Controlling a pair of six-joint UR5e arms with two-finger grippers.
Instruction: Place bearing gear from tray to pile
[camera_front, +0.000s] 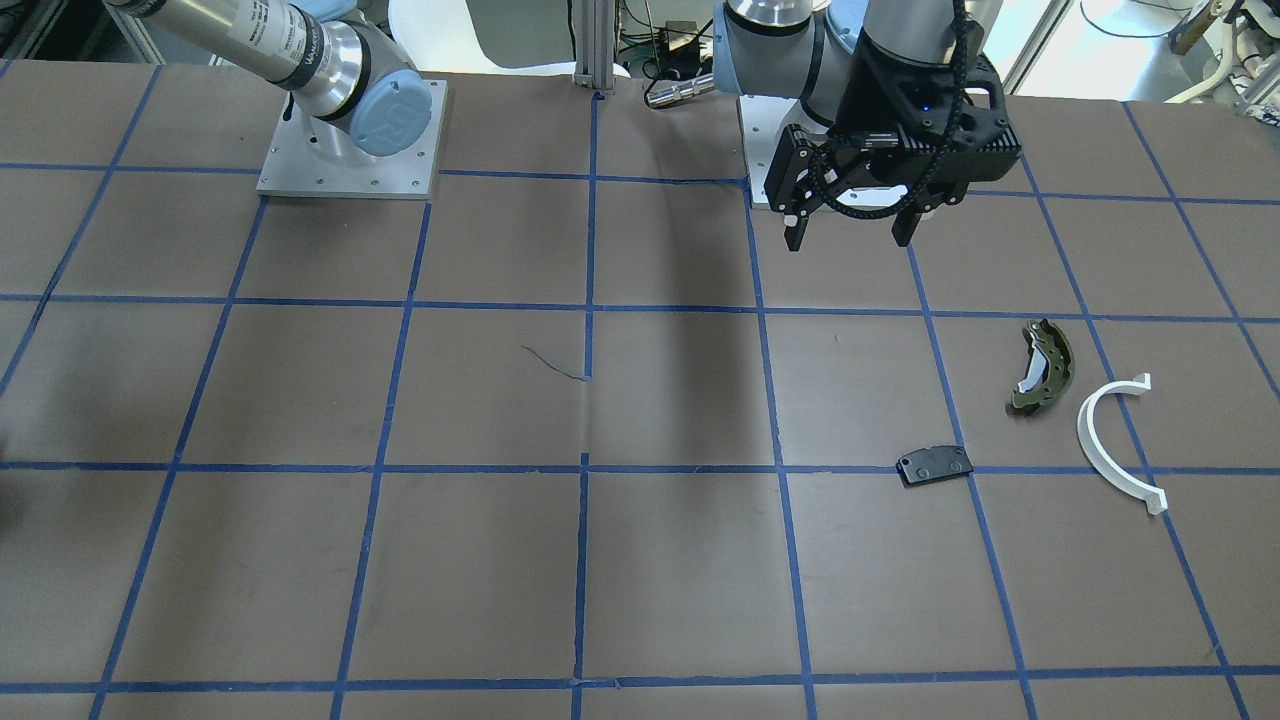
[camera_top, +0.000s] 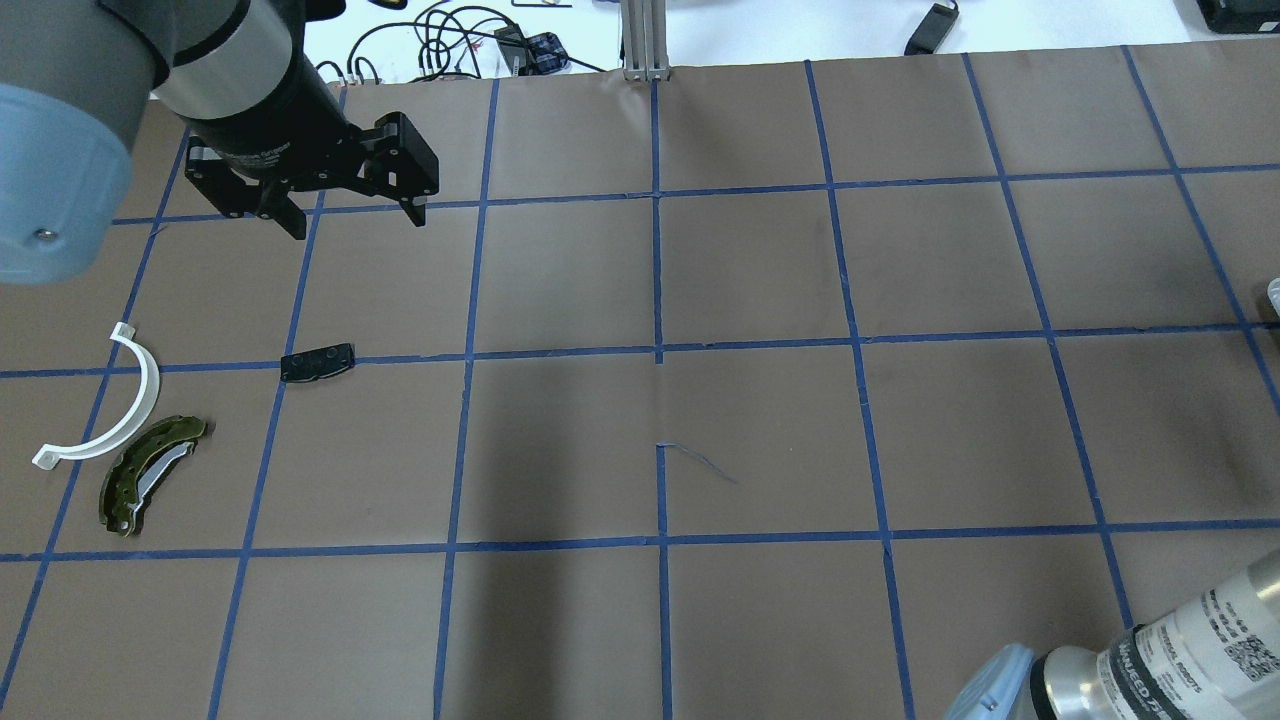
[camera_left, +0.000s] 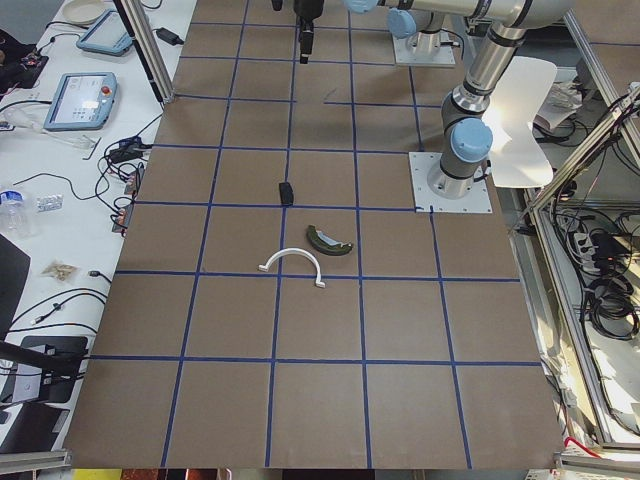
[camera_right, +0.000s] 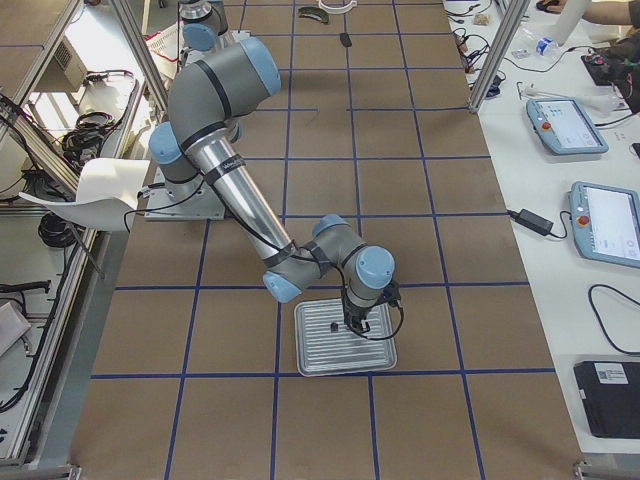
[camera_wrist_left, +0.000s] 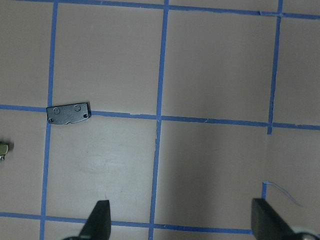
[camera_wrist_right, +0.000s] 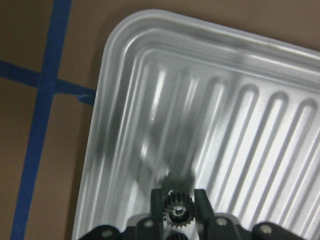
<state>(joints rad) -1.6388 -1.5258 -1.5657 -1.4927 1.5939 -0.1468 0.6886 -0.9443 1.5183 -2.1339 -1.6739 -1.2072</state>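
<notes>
In the right wrist view my right gripper (camera_wrist_right: 177, 210) is shut on a small dark bearing gear (camera_wrist_right: 176, 214), held over a ribbed metal tray (camera_wrist_right: 250, 100) near its corner. The exterior right view shows that gripper (camera_right: 352, 320) down at the tray (camera_right: 375, 355). The pile lies on the robot's left side: an olive-green brake shoe (camera_front: 1043, 367), a white half-ring arc (camera_front: 1100, 440) and a flat black plate (camera_front: 935, 465). My left gripper (camera_front: 850, 240) hangs open and empty above the table, away from the plate (camera_wrist_left: 68, 114).
The table is brown paper with a blue tape grid. Both arm bases (camera_front: 350, 140) stand on metal plates at the robot's edge. Cables and a post (camera_top: 645, 40) lie beyond the far edge. Pendants sit on the side bench (camera_right: 590, 215).
</notes>
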